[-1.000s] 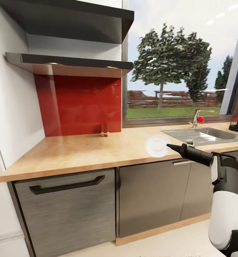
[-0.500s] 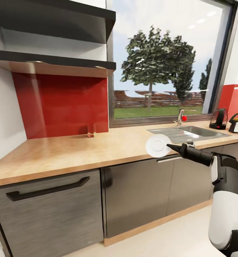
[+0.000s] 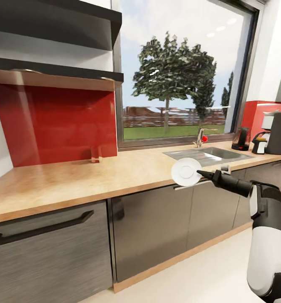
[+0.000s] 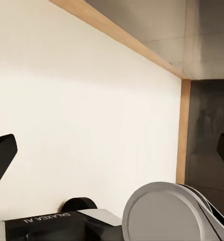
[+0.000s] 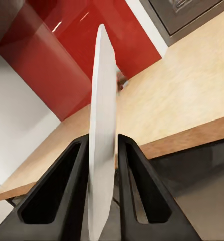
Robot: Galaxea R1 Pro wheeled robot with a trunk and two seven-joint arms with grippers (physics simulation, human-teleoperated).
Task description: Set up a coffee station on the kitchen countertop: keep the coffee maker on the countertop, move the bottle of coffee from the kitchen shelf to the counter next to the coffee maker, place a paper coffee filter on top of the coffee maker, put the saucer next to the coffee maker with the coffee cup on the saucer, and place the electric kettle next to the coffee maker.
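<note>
My right gripper [image 3: 202, 173] is shut on the rim of the saucer [image 3: 185, 171], a small white plate held upright in front of the kitchen countertop [image 3: 81, 179] edge. In the right wrist view the saucer [image 5: 102, 100] stands edge-on between the two black fingers [image 5: 74, 186]. The coffee maker [image 3: 280, 133], a tall dark grey body, stands at the far right of the worktop. The electric kettle [image 3: 241, 139] is beside it, past the sink. My left gripper [image 4: 112, 155] is open, its fingertips wide apart over pale floor.
A steel sink [image 3: 208, 155] with a tap [image 3: 200, 136] sits under the window. A small glass [image 3: 95, 157] stands by the red backsplash. Dark shelf boards [image 3: 52, 69] hang above. A black-and-white item [image 3: 260, 142] is next to the coffee maker. Grey cabinet fronts [image 3: 149, 227] run below.
The whole view has swung right along the counter, bringing the coffee maker and kettle further into sight. My right gripper still holds the saucer the same way.
</note>
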